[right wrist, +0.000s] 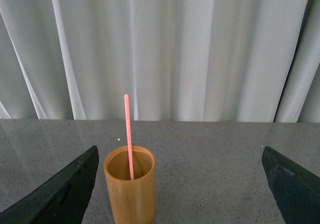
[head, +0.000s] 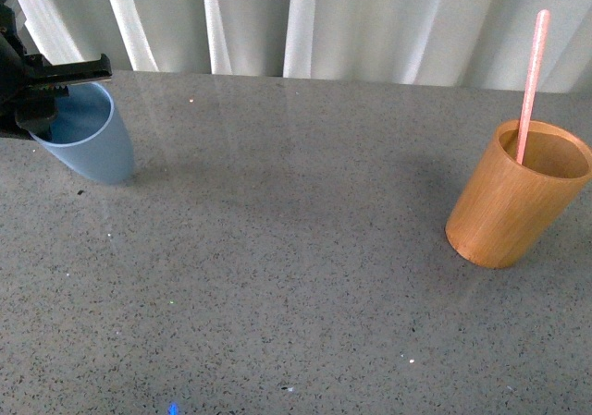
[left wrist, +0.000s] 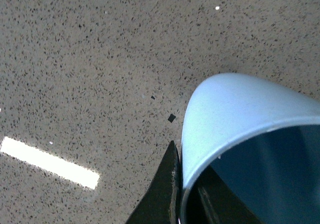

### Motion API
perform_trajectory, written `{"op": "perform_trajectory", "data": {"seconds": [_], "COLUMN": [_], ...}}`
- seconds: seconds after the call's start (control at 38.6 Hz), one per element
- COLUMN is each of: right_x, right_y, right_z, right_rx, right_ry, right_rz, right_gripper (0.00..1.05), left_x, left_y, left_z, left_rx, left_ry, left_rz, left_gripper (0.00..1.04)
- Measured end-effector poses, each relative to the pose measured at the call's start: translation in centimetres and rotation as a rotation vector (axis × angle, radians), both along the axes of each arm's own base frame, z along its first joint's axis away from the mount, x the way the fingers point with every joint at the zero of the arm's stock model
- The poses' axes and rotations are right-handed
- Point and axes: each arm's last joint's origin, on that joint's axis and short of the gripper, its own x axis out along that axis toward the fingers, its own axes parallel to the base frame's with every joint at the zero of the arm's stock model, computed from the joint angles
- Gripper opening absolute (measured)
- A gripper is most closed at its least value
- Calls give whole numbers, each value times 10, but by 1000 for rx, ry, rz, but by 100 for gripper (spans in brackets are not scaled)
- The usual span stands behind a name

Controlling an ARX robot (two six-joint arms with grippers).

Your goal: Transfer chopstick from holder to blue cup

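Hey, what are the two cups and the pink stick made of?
The holder: wood or bamboo, smooth, orange-brown, faint grain. The blue cup: probably plastic, even matte light blue. The chopstick: pale pink, maybe plastic; too thin to be sure.

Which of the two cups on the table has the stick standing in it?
The orange-brown wooden holder on the right: the pink chopstick leans inside it. The light blue cup on the left holds no stick.

We note the right gripper (right wrist: 180, 151) jaws spread wide. The holder (right wrist: 129, 194) and upright chopstick (right wrist: 128, 134) stand ahead between them, with bare tabletop (head: 296, 249) on either side. The wall of the blue cup (head: 92, 147) fills the left gripper (head: 79, 78) jaws.
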Motion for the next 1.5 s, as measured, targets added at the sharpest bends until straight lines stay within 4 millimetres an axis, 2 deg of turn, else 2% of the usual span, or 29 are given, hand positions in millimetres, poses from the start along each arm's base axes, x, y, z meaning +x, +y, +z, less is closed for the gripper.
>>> {"op": "perform_trajectory", "data": {"seconds": [0.31, 0.44, 0.54, 0.65, 0.72, 0.83, 0.93, 1.03, 1.16, 1.5], "right_x": [0, 0, 0, 0, 0, 0, 0, 0, 0, 0], "right_y": [0, 0, 0, 0, 0, 0, 0, 0, 0, 0], "right_z": [0, 0, 0, 0, 0, 0, 0, 0, 0, 0], "right_rx": [0, 0, 0, 0, 0, 0, 0, 0, 0, 0], "right_ry": [0, 0, 0, 0, 0, 0, 0, 0, 0, 0], "right_rz": [-1, 0, 0, 0, 0, 0, 0, -1, 0, 0], "right_gripper": [95, 95, 95, 95, 95, 95, 95, 95, 95, 95], "left_x": [-1, -7, -13, -26, -32, -42, -49, -52, -54, -55], "left_y": [-13, -25, -42, -75, -94, -122, -149, -167, -181, -200], "left_z": [9, 22, 40, 61, 65, 62, 48, 31, 14, -7], "left_rx": [17, 16, 14, 17, 11, 10, 9, 10, 13, -3], "left_ry": [16, 22, 15, -12, -18, -12, 17, 54, 94, 120], "left_rz": [-114, -208, -311, -448, -512, -590, -656, -687, -705, -729], "left_gripper": [3, 3, 3, 3, 3, 3, 3, 3, 3, 3]}}
